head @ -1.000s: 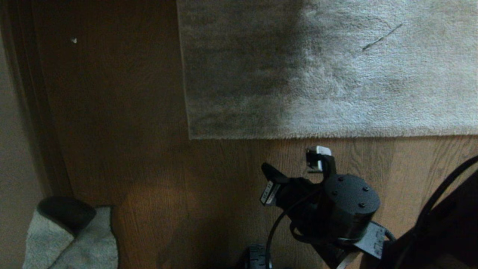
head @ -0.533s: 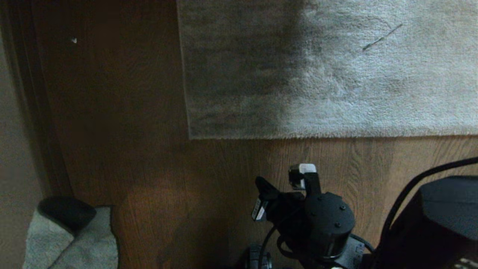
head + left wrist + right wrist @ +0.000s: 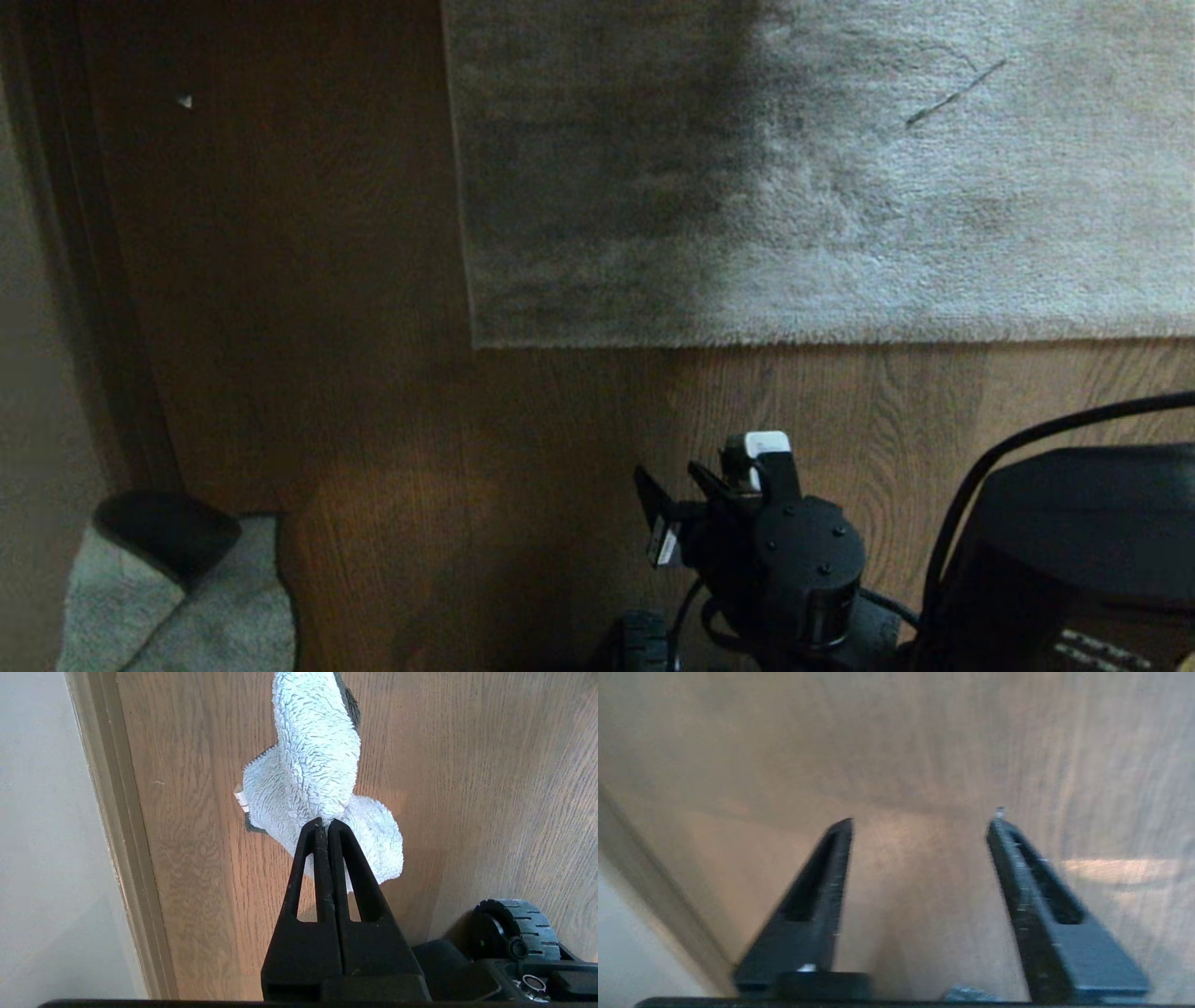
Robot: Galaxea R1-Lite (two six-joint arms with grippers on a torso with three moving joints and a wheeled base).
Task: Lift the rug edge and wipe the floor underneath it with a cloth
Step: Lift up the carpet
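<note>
The rug is large, grey-beige and plush, and its edge lies flat on the floor and ends in a square corner. My right arm's wrist hovers over bare planks below that edge, apart from it. In the right wrist view my right gripper is open, with only the floor between its fingers. My left gripper is shut on the pale terry cloth, which hangs over the floor. In the head view the cloth shows at the lower left.
A wall with a baseboard runs along the left side. The robot's base wheel sits close to the left gripper. A black cable arcs over the right arm. A thin dark line lies on the rug.
My right arm has drawn back from the rug edge toward the bottom of the head view, and its fingers now stand apart. The left gripper and cloth have not moved.
</note>
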